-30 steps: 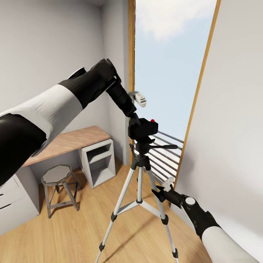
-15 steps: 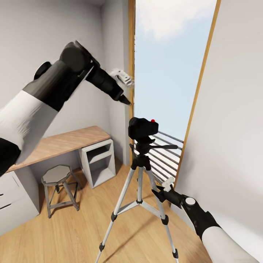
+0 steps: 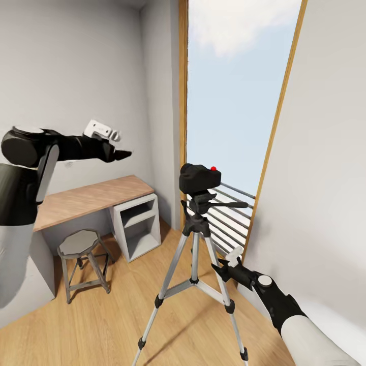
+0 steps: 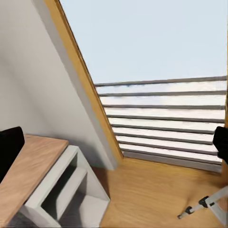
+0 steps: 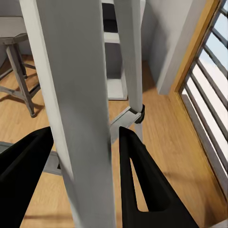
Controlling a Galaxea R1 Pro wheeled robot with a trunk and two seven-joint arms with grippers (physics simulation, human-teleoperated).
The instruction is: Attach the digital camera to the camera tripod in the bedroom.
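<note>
Pale grey walls (image 3: 76,66) meet a light wood plank floor (image 3: 101,325). A wood-topped grey desk (image 3: 96,195) stands beside the tall wood-framed window (image 3: 229,91), with a grey metal stool (image 3: 81,259) just before it.

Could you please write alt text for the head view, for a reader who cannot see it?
A black camera sits on top of a silver-legged tripod standing on a wood floor before a tall window. The left gripper is raised well away to the left above a desk and stool; the right gripper is low beside a tripod leg.
</note>
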